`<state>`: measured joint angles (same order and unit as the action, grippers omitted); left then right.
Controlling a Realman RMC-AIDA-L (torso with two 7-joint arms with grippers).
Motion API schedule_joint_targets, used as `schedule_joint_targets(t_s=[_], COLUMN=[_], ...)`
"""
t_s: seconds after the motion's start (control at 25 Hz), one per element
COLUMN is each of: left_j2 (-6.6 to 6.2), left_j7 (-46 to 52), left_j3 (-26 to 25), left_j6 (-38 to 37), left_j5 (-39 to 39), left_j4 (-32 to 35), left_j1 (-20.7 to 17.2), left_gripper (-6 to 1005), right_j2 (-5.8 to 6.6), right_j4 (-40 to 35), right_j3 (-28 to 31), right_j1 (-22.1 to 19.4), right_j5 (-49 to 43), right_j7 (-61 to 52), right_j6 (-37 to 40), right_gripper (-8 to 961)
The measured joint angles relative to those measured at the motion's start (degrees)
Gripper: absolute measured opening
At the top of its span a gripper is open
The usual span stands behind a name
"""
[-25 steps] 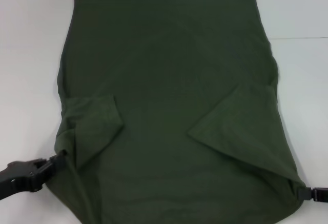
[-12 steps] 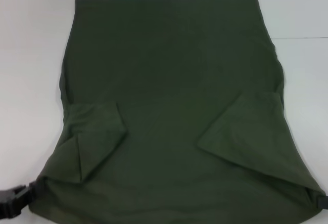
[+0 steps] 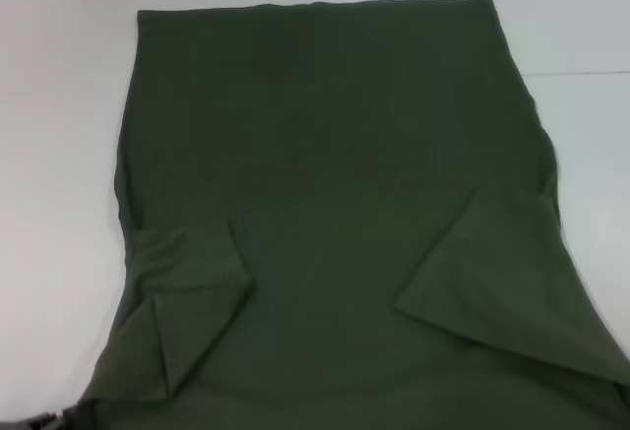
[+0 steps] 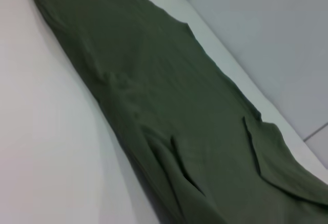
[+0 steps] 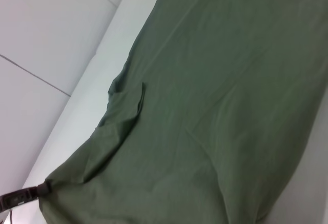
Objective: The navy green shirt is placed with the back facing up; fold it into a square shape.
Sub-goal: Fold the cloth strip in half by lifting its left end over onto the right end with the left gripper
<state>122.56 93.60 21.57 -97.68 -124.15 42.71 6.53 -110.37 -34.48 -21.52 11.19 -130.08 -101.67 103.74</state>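
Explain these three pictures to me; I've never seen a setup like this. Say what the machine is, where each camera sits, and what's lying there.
This is a two-armed robot with cameras on its head and on each wrist. The head view looks down at a large dark olive-green fabric shirt spread on a white table, plain side up, both sleeves folded inward. The left gripper barely shows at the shirt's near left corner; whether its fingers are shut cannot be seen. The left wrist view looks along the shirt from that side. The right wrist view looks from the other side and catches the left gripper farther off at that corner. The right gripper is not visible.
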Motion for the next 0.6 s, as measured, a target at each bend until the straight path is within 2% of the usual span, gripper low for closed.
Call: schedule_joint_targets(t_s=[0.4,0.6], left_j2=[-0.09,-0.45], left_j7=[0.0,0.1], left_j3=[0.0,-0.2], left_j6=[-3.2,-4.0], left_j5=[-0.7,-0.3], left_j4=[0.3,0.2], left_j1=[-1.7,-0.6], left_gripper=[31,31], right_j2=[0.55,1.19], right_j4=[-0.2,-0.3], right_j3=[2.2,5.5], right_j1=[-3.1,-3.3], right_j5=[0.0,0.0], right_j7=[1.6,1.9], right_j6=[2.2,3.8], right_gripper=[19,19])
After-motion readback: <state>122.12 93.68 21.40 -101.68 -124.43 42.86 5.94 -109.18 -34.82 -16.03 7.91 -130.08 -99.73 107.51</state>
